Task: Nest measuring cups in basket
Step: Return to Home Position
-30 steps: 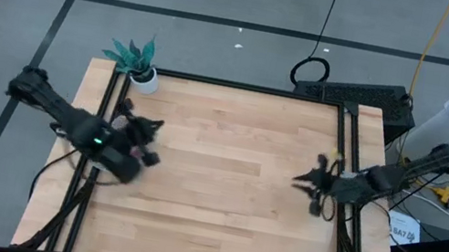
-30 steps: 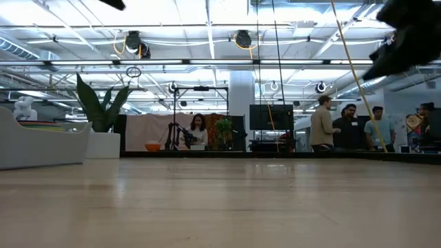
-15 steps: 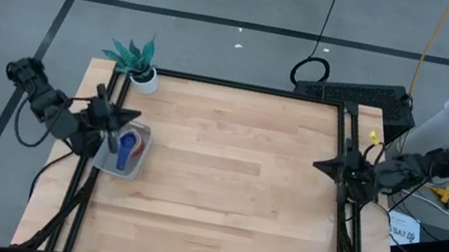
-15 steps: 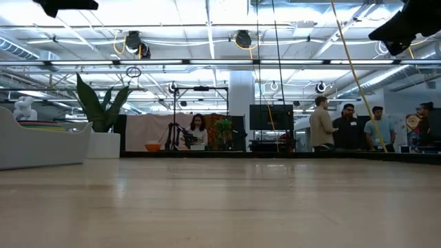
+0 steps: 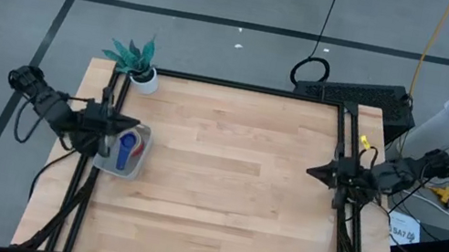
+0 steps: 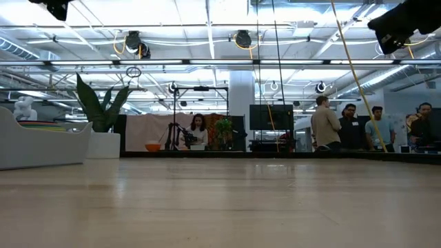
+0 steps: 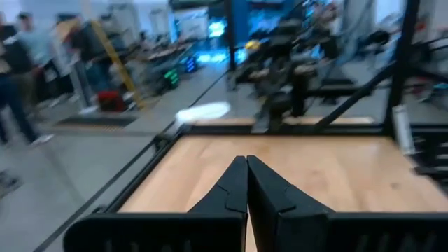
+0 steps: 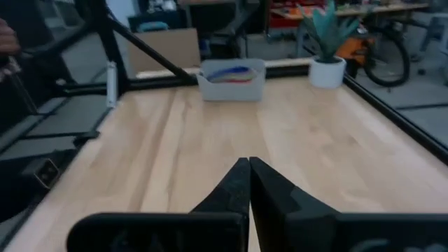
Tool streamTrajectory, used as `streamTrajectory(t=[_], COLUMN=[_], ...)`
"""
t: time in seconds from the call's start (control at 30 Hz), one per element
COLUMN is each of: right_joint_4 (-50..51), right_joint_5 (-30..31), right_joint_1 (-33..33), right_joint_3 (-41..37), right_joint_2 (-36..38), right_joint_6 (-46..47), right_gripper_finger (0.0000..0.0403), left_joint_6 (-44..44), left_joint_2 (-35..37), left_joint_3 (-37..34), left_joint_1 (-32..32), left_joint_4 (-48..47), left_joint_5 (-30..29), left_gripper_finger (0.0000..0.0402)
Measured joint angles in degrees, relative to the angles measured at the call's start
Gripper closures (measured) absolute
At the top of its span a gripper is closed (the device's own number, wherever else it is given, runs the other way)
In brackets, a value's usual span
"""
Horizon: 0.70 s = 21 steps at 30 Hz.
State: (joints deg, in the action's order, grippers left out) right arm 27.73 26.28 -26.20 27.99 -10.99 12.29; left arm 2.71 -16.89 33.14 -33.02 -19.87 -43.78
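basket (image 5: 130,170) long axis toward plant pot (image 5: 145,81) | blue cup (image 5: 125,147) handle pointing away

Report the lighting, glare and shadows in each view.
High view: even overhead light, no glare on the table, barely any shadow round the basket. Low view: bright ceiling lamps turn the right arm into a silhouette. Left wrist view: the brightest spot is a white shape beyond the table. Right wrist view: soft, even light.

One basket (image 5: 126,172) at nine o'clock on the single surface (image 5: 222,191); one stack of measuring cups (image 5: 126,146), members uncountable; one potted plant (image 5: 145,80) at eleven; two claws: left claw (image 5: 133,121), right claw (image 5: 310,171).
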Motion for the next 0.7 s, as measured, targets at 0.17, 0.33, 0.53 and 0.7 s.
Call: streamTrajectory(t=[0.17,0.33,0.53,0.7], right_joint_4=[-0.8,-11.6,-15.7,-15.5], right_joint_5=[-2.5,-7.1,-10.5,-14.4], right_joint_1=[0.0,0.2,2.3,4.8], right_joint_3=[-0.1,-5.2,-12.1,-14.8], right_joint_2=[1.3,3.1,7.0,10.8], right_joint_6=[0.3,-2.0,0.0,1.5], right_gripper_finger=[0.0403,0.0403,0.0403,0.0403], left_joint_6=[1.5,1.8,-1.1,-2.5], left_joint_2=[5.7,10.1,13.8,14.3], left_joint_3=[-3.0,-8.8,-13.5,-14.0], left_joint_1=[2.5,5.5,10.3,13.8], left_joint_4=[1.2,4.4,4.9,4.6], left_joint_5=[5.8,10.7,16.9,22.5], left_gripper_finger=[0.0401,0.0401,0.0401,0.0401])
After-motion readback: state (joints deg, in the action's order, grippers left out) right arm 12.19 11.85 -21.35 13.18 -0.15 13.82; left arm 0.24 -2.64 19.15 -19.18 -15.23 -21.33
